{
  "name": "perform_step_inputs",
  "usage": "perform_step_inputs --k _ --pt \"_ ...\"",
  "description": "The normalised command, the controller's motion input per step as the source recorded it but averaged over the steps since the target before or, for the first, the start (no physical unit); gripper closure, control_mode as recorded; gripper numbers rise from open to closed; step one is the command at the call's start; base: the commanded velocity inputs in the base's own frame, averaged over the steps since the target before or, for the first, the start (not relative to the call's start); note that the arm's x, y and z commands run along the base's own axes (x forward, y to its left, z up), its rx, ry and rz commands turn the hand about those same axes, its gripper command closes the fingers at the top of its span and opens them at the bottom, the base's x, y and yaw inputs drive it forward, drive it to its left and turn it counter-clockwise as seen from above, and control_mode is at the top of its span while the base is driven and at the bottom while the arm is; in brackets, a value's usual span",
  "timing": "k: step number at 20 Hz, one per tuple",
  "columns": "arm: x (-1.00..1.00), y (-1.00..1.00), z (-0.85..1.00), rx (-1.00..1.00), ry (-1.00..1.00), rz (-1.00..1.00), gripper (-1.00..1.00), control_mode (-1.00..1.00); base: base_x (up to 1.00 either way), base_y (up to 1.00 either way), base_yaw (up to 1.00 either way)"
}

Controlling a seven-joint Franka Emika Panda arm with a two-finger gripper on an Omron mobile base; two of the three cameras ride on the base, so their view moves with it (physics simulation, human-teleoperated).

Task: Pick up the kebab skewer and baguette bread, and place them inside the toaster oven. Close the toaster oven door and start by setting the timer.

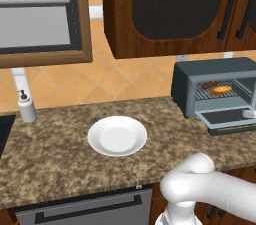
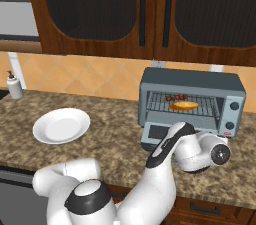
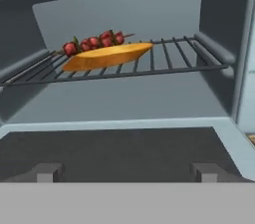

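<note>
The toaster oven (image 1: 187, 84) (image 2: 192, 78) stands on the counter with its door (image 1: 227, 119) (image 2: 156, 132) (image 3: 124, 148) dropped open and lying flat. On the wire rack (image 3: 174, 58) inside, the golden baguette bread (image 1: 221, 89) (image 2: 184, 104) (image 3: 107, 55) lies with the kebab skewer (image 1: 209, 85) (image 2: 176, 97) (image 3: 94, 42) just behind it, touching or nearly so. My gripper (image 3: 127, 173) hangs low over the open door, facing the oven mouth. It is open, fingertips far apart, nothing between them.
A white plate (image 1: 117, 136) (image 2: 61, 125) sits on the granite counter left of the oven. A soap dispenser (image 1: 26, 105) (image 2: 14, 86) stands at the back left. Two knobs (image 2: 234, 105) are on the oven's right front panel. Wooden cabinets (image 2: 150, 9) hang above.
</note>
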Motion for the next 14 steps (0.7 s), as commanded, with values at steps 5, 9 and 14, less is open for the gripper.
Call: perform_step_inputs --k 5,9,14 --pt "-0.37 -0.16 0.0 0.0 0.1 0.09 -1.0 -1.0 0.0 0.0 0.0" --pt "-0.37 -0.04 -0.34 0.0 0.02 0.05 -1.0 -1.0 0.0 0.0 0.0" --pt "-0.44 0.05 -0.59 0.0 0.0 0.0 -1.0 -1.0 0.0 0.0 0.0"
